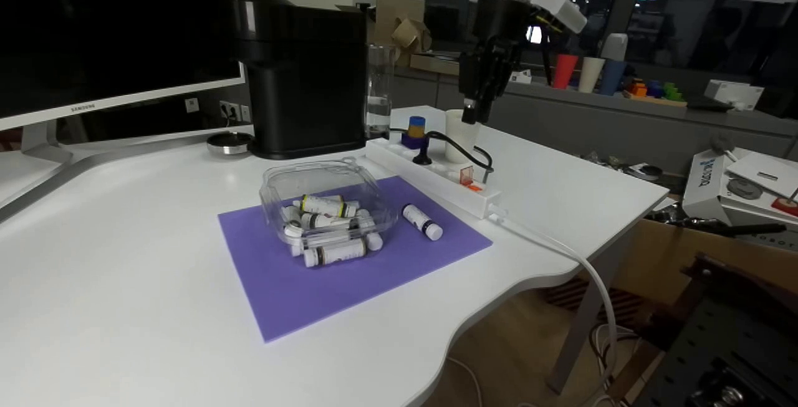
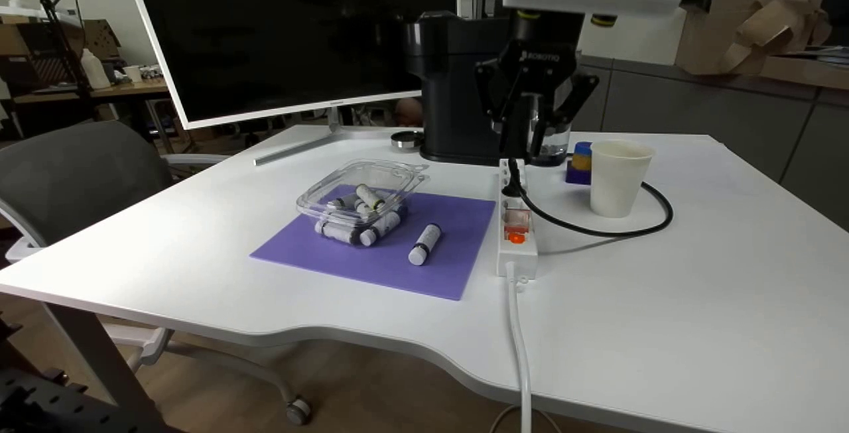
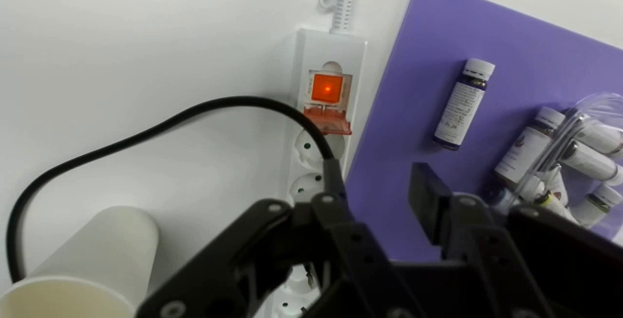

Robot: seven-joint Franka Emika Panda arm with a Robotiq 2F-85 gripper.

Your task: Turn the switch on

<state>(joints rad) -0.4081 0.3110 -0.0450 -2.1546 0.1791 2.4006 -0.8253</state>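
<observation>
On a white desk (image 2: 696, 307), a white power strip (image 1: 430, 181) is laid from near to far, with a purple mat (image 2: 457, 254) just to its left and a paper cup (image 2: 617, 184) to its right. An orange-red rocker switch (image 3: 327, 88) is set into the strip's near end, close to where a white power cable (image 2: 519, 333) is attached; a bright spot is seen at its middle, and it is lit. Its see-through red cover (image 3: 326, 121) is raised just beyond it. Above the strip, a black Robotiq gripper (image 3: 379, 181) is held in the air, pointed downward; its two fingers are parted, and the mat is seen through the gap in the wrist view. In that view one finger is seen in front of a black cord (image 3: 248, 101); whether they touch cannot be told. The cord is joined to a black plug (image 1: 422, 156) seated farther along the strip and is curved around the near and right sides of the cup. Left of the cup, farther back, a stack of colored blocks (image 2: 580, 163) is placed. On the mat, one white-capped bottle (image 2: 428, 241) is laid on its side at the right, and more bottles (image 2: 369, 196) are seen in a clear plastic container (image 1: 312, 178) at the left. Beyond these, a black coffee machine (image 1: 305, 83) and a Samsung monitor (image 1: 112, 39) are placed.
</observation>
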